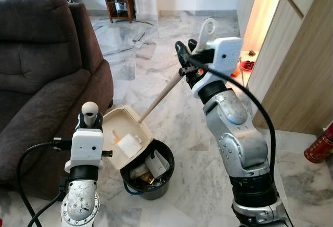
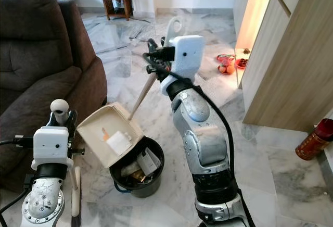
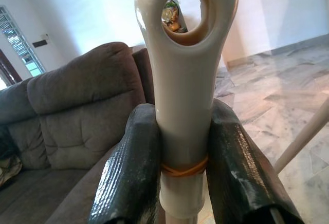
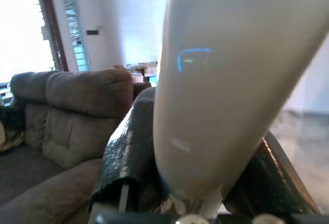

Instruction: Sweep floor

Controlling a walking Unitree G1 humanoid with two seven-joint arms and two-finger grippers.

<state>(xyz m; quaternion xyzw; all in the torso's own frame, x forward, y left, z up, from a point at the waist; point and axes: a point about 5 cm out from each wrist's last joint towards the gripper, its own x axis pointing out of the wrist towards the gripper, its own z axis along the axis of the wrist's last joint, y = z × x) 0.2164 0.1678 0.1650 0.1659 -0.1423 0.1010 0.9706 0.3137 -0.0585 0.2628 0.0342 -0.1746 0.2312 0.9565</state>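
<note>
While the right gripper (image 1: 188, 58) clamps the dustpan (image 1: 126, 136) handle, tilting it over the bin (image 1: 148, 177), the left gripper (image 3: 182, 178) clenches the broom (image 3: 184, 80) handle.

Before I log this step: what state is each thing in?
Cream plastic dustpan: tipped over the bin, scraps still on it.
Black round bin: open, holding rubbish.
Cream broom handle: upright.
Left gripper: shut on it.
Right gripper: shut on the dustpan's long handle.
</note>
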